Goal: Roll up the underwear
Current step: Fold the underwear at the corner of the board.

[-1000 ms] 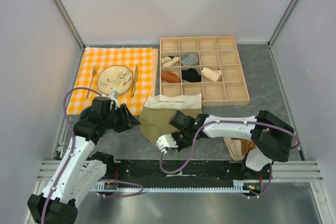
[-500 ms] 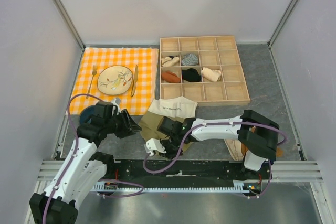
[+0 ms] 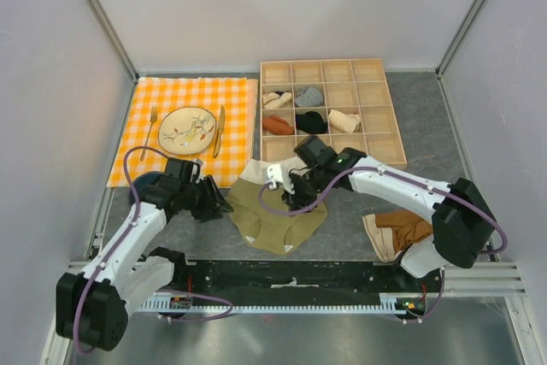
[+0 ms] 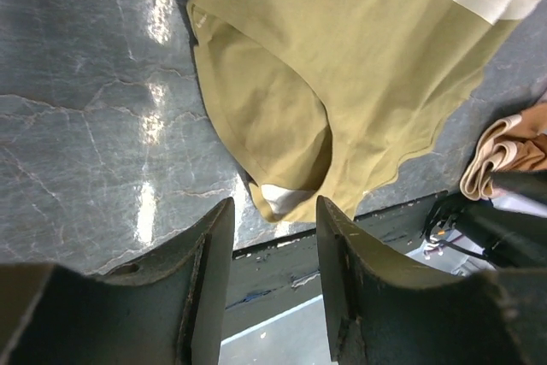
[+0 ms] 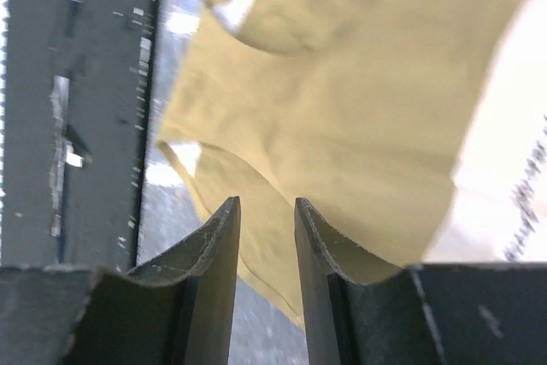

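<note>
Olive-khaki fabric briefs with a cream waistband (image 3: 278, 215) lie spread flat on the grey stone-patterned table (image 3: 342, 228), at the middle of its front edge. I see my left gripper (image 4: 273, 211) released and empty, just beside their left side. My right gripper (image 5: 266, 204) hangs over the fabric, jaws parted, holding nothing.

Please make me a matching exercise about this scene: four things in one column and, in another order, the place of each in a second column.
Things:
1. underwear
2. plate
3. brown garment
4. rolled clothes

Places:
a. in the tray compartments
b. on the checked cloth
c. spread on the table, near the middle
d. crumpled at the table's near right

Pairs: 1-c, 2-b, 3-d, 4-a
</note>
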Action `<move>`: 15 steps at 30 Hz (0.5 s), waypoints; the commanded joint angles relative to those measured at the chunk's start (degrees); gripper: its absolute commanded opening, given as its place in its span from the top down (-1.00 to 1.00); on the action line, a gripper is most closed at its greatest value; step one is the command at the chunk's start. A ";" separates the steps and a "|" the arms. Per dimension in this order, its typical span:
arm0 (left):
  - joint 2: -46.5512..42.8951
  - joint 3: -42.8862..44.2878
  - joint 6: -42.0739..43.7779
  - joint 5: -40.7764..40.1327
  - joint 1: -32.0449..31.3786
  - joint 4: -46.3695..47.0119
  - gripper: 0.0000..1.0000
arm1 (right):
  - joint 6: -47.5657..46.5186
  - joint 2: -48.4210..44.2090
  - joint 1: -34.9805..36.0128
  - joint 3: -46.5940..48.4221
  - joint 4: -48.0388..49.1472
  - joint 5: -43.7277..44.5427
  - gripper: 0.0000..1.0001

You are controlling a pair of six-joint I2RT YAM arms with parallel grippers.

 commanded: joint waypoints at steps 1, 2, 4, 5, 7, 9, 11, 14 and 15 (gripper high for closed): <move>5.41 3.23 0.28 -2.07 0.01 4.61 0.00 | -0.14 -1.55 -7.77 -1.43 -3.41 -0.64 0.21; 8.29 3.41 0.46 -2.42 0.09 5.13 0.00 | 1.01 -1.63 -10.22 -2.05 -2.97 -0.46 0.21; 11.12 4.28 0.81 -3.30 0.01 6.45 -0.01 | 6.69 -2.07 -12.17 -4.85 -1.04 1.20 0.19; 12.61 4.55 0.98 -4.09 0.00 6.81 -0.01 | 8.74 -2.60 -14.09 -6.00 1.67 3.12 0.19; 15.78 5.25 1.25 -5.32 0.09 8.12 -0.01 | 12.25 -2.95 -16.12 -9.07 4.23 4.72 0.17; 17.19 5.34 1.42 -6.03 0.09 9.09 -0.01 | 18.75 -2.95 -18.50 -10.66 8.27 7.95 0.17; 19.56 5.52 1.86 -6.38 0.09 9.88 -0.01 | 22.79 -2.17 -19.99 -11.98 10.64 8.67 0.14; 22.90 5.43 2.30 -6.29 0.00 10.85 -0.01 | 25.63 0.02 -20.61 -12.52 12.41 11.32 0.14; 23.43 5.26 2.39 -6.29 0.00 11.03 -0.01 | 26.33 0.38 -20.61 -12.95 12.94 12.01 0.14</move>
